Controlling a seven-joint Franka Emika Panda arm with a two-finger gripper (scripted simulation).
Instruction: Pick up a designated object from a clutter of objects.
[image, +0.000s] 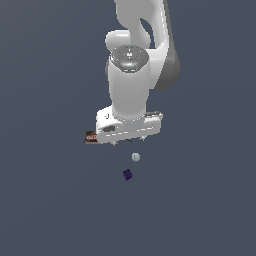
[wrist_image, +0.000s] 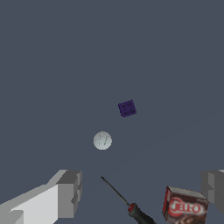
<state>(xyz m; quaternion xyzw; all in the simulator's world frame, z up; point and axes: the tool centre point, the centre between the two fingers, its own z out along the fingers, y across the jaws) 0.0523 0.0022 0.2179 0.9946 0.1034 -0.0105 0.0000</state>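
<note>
The designated dark purple block (image: 127, 174) lies on the grey floor, nearest the camera in the exterior view; it also shows in the wrist view (wrist_image: 127, 108). The whitish ball (image: 135, 157) lies just beyond it, also in the wrist view (wrist_image: 102, 140). My gripper (image: 129, 142) hangs above the floor, behind the ball and apart from the block. In the wrist view my gripper (wrist_image: 142, 192) is open and empty, with both fingers (wrist_image: 70, 192) wide apart.
The flat red-brown packet (image: 91, 137) peeks out at the exterior view's left of the hand; it also shows in the wrist view (wrist_image: 186, 208). The red-and-black-handled screwdriver (wrist_image: 127, 201) lies between the fingers in the wrist view, hidden by the hand in the exterior view.
</note>
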